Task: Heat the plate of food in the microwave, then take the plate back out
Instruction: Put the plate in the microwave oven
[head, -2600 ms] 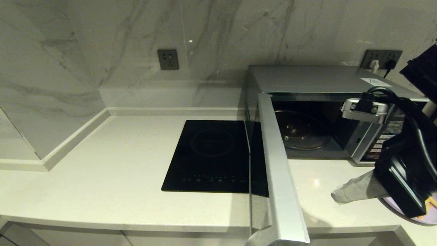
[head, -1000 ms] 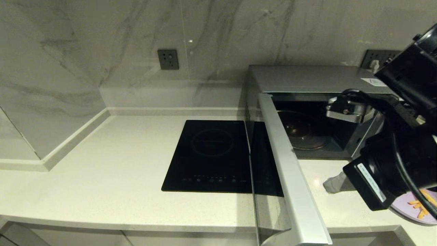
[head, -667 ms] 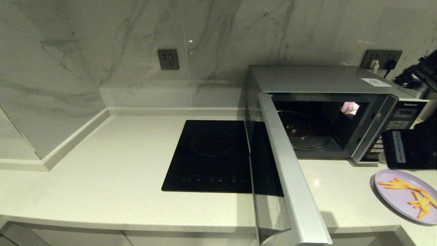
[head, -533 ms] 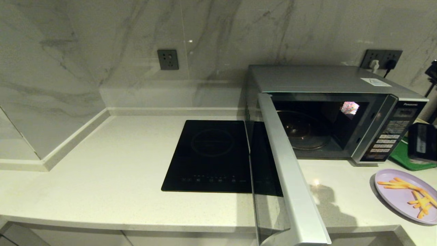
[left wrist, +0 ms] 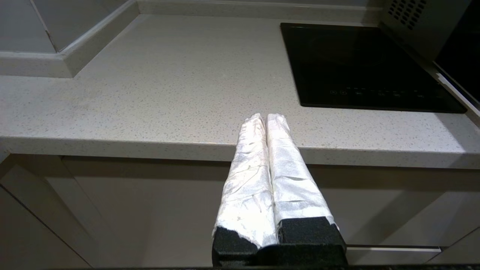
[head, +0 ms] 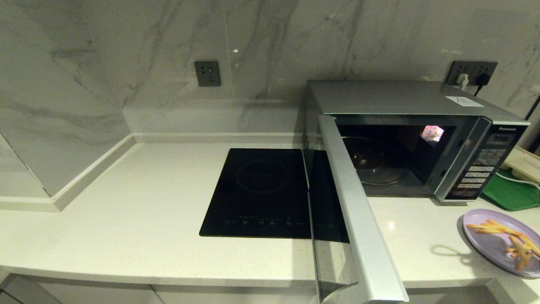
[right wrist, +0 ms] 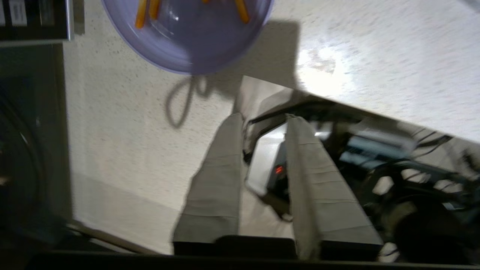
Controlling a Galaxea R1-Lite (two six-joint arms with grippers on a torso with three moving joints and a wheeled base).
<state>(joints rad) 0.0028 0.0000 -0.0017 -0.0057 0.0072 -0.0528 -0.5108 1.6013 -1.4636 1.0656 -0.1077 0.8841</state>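
Note:
The silver microwave [head: 392,98] stands at the back right of the counter, its door [head: 352,211] swung wide open toward me. Its dark cavity holds only the glass turntable [head: 373,162]. The lilac plate of food [head: 500,245], with orange sticks on it, lies on the counter right of the microwave, near the front edge. Neither arm shows in the head view. My right gripper [right wrist: 265,118] is open and empty above the counter's front edge, a short way from the plate [right wrist: 187,41]. My left gripper [left wrist: 265,117] is shut and empty at the counter's front edge, left of the cooktop.
A black induction cooktop [head: 261,190] is set into the counter left of the door. A green tray [head: 510,195] with a white object [head: 523,164] lies right of the microwave. The open door juts past the counter's front edge. Marble walls close off the back and left.
My right arm has pulled away from the microwave's front and left the head view to the right, uncovering the plate. The door swung slightly toward closed early on, then stayed still.

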